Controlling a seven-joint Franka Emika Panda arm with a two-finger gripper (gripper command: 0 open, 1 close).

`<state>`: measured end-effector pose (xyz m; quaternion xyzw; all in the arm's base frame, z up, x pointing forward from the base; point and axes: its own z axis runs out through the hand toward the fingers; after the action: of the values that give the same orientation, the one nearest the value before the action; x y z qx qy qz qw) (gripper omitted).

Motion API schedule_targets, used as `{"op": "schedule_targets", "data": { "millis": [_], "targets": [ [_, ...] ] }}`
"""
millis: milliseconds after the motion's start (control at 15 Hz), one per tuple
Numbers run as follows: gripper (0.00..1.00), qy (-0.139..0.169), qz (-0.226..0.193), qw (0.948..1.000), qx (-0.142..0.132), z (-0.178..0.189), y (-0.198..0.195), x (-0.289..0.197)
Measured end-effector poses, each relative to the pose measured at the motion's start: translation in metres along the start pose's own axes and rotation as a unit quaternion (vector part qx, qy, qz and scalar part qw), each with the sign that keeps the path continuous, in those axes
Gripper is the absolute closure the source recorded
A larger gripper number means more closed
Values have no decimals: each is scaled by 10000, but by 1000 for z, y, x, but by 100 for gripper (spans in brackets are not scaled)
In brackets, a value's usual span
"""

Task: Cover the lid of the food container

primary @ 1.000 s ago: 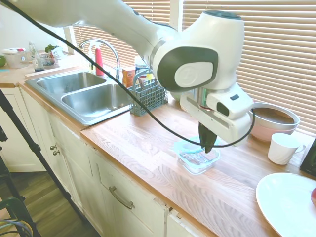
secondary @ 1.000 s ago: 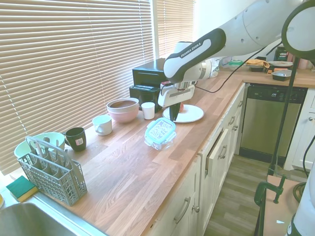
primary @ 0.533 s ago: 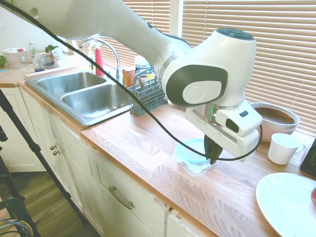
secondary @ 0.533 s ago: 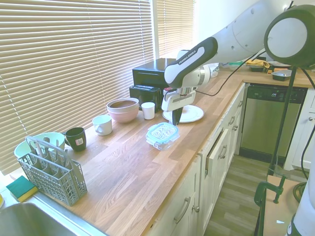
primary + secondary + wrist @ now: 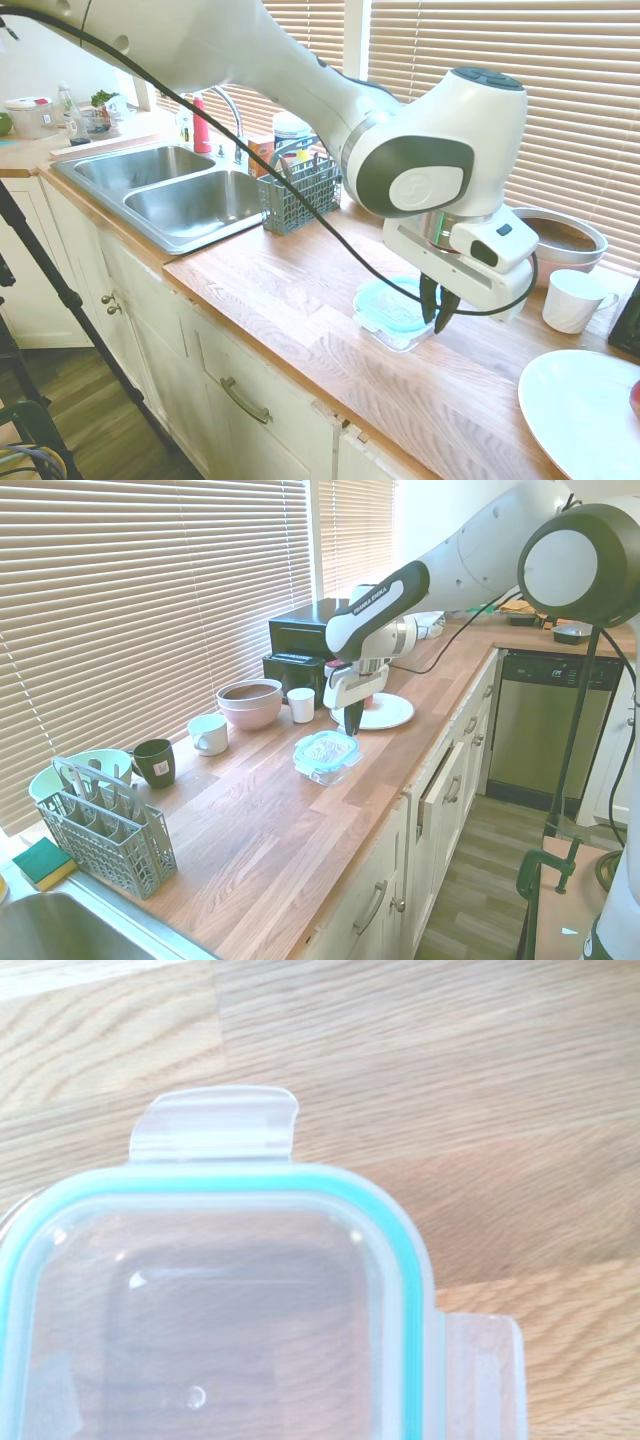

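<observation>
Now, nearest the worktop's front edge, the lid (image 5: 392,303) lies flat on the food container (image 5: 400,331), teal rim lined up with the walls below as far as both exterior views show. In the wrist view a clear snap tab (image 5: 214,1125) sticks out level from one side and a second tab (image 5: 484,1372) from the adjoining side, so neither looks folded down; the lid seems to rest rather than lock.

Just above the container's corner on the plate side hangs the gripper (image 5: 438,308), its jaws released with a small gap between the tips, holding nothing and clear of the lid.

By the look of it the lid is thin, stiff plastic, very light, and glossy enough to slide if pushed sideways. The container looks like clear glass or hard plastic, heavier, unlikely to shift, but breakable if knocked off the edge. Pressing straight down on the middle or the rim would seat it; the tabs, small and flexible, are the only parts that stick out to grip.

Farther along the worktop (image 5: 250,830) stand a white plate (image 5: 385,711), a white mug (image 5: 575,300) and a pink bowl (image 5: 553,243), with a cutlery basket (image 5: 300,192) near the sink (image 5: 170,190).
</observation>
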<state>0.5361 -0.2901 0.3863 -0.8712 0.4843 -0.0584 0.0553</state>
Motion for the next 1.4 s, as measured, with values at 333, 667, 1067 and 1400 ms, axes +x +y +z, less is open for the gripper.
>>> {"op": "schedule_targets", "data": {
  "millis": [333,667,1067,1400],
  "targets": [
    [0,-115,66,9999,80,7,-11,-7],
    [0,-191,137,9996,171,11,-16,-11],
    [0,-185,196,9995,176,11,-18,-12],
    [0,-43,209,9993,295,-3,-15,-16]
  ]
}}
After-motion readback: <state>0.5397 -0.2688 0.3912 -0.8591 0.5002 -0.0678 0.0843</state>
